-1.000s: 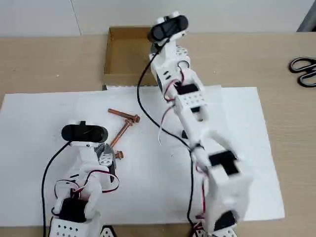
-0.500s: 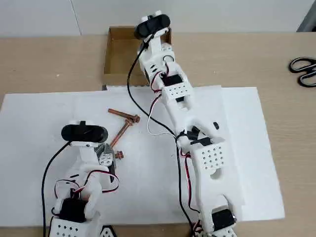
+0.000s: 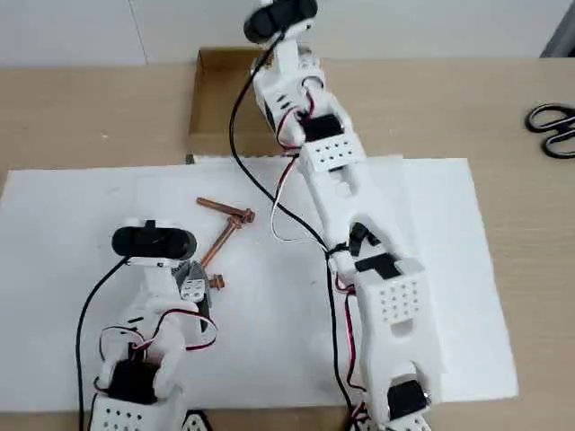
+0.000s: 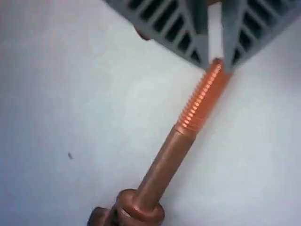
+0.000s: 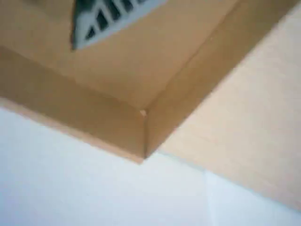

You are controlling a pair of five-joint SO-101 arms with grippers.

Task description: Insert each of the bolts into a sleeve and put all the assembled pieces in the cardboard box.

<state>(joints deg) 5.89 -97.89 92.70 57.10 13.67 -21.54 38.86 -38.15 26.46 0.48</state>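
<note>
We judge two steps to be in hand at once. The right hand [image 5: 110, 19] hangs over a corner of the box [image 3: 214, 94] at the upper middle of the high view, which suits the putting-away step. We cannot tell whether that hand is open or closed, and the stretch of box floor we see is bare.

At the lower left, the left hand [image 4: 214, 56] is slightly open over the threaded tip of a bolt [image 4: 171, 155] that lies flat on the paper [image 3: 81, 224]. A second bolt [image 3: 225, 208] lies just above it, their heads close together. A small copper piece [image 3: 216, 282] sits beside the left hand; it may be a sleeve, but it is too small to tell.

The next move, we think, calls for lifting this bolt clear and lining it up with a sleeve.

The paper covers a wooden table [image 3: 90, 108]. Scissors [image 3: 552, 126] lie at the right edge, and a pale wall [image 3: 404, 27] runs along the top.
</note>
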